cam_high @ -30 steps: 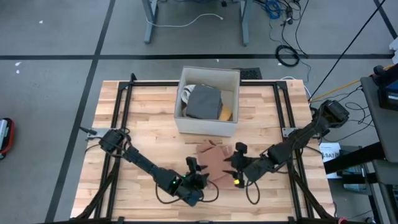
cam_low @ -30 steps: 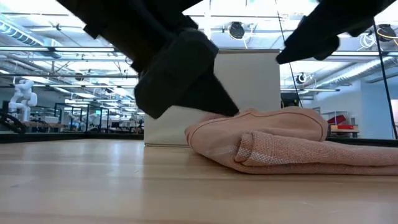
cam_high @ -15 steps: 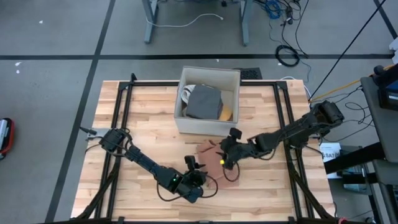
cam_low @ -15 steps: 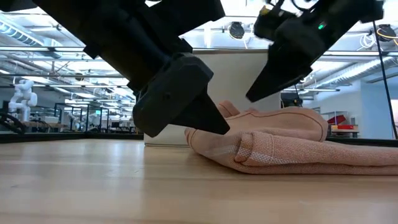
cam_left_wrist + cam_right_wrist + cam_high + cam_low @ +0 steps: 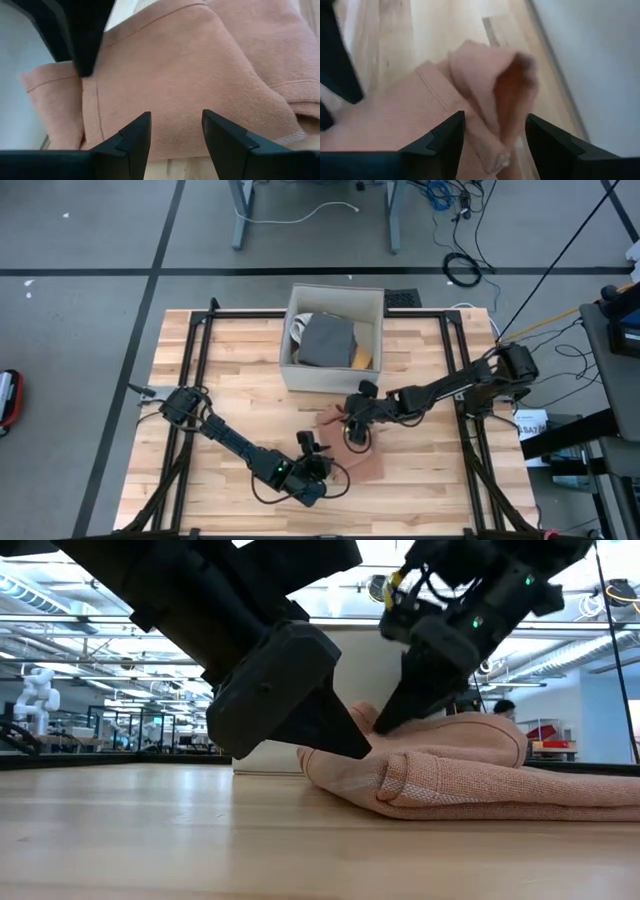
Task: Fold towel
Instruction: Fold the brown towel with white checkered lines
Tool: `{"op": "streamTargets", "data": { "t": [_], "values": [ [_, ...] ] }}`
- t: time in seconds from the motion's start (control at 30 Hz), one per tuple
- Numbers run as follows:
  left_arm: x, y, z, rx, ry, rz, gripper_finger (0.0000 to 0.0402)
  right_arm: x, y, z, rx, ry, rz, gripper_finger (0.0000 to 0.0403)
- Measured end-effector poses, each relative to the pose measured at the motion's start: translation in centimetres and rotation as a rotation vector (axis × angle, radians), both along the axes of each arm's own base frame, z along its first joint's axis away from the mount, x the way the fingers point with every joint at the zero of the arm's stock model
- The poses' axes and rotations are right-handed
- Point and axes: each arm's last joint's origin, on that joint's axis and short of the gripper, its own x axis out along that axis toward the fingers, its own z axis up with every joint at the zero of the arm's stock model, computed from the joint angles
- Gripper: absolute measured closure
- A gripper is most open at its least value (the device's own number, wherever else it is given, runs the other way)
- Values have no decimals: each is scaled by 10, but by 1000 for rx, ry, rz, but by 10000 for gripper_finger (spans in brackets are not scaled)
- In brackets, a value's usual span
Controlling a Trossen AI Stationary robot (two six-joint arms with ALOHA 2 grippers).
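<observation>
While the pink towel (image 5: 345, 442) sits bunched on the table (image 5: 240, 390) just in front of the white box (image 5: 334, 340), both claws are spread and pinching nothing. Right gripper (image 5: 354, 430) hangs over the box-side fold, left gripper (image 5: 318, 460) noses the near edge, so they're bracketing it from opposite sides.

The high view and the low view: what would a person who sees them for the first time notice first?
First, the pink towel, crumpled near the table's middle, just in front of the white box. Both dark arms meet at it: the right gripper reaches across from the right with open jaws onto its box-side part, and the left gripper sits with open jaws at its near left edge. In the low view the towel lies as a thick, bunched roll.
</observation>
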Motion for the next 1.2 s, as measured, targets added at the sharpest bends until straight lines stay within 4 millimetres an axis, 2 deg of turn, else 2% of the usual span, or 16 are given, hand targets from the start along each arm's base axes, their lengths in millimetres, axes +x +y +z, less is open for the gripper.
{"op": "streamTargets", "data": {
  "t": [0.1, 0.2, 0.33, 0.4, 0.47, 0.63, 0.77, 0.9, 1.2],
  "values": [
    [0, 0, 0, -7, -1, -6, 218, 4, -1, -13, 8, 25, 2, 215],
    [1, 0, 0, -9, -2, -6, 218, 7, -3, -23, 3, 52, -6, 242],
    [2, 1, 0, -12, -6, -2, 218, 7, -3, -23, -8, 56, 7, 318],
    [2, 2, 0, -24, 1, -9, 218, 5, 0, -17, -19, 42, 29, 368],
    [4, 3, 0, -31, 2, -11, 218, 2, 2, -8, -26, 20, 48, 391],
    [6, 7, 0, -31, -1, -6, 218, -16, 2, 17, 17, 40, 10, 389],
    [9, 12, 1, -32, -7, 5, 218, -38, -3, 24, 51, 162, -70, 394],
    [15, 17, 2, -55, -16, -17, 218, -46, -4, 17, 61, 267, -128, 391],
    [25, 25, 6, -117, -45, -49, 218, -39, -1, -13, 42, 381, -139, 372]
  ]
}}
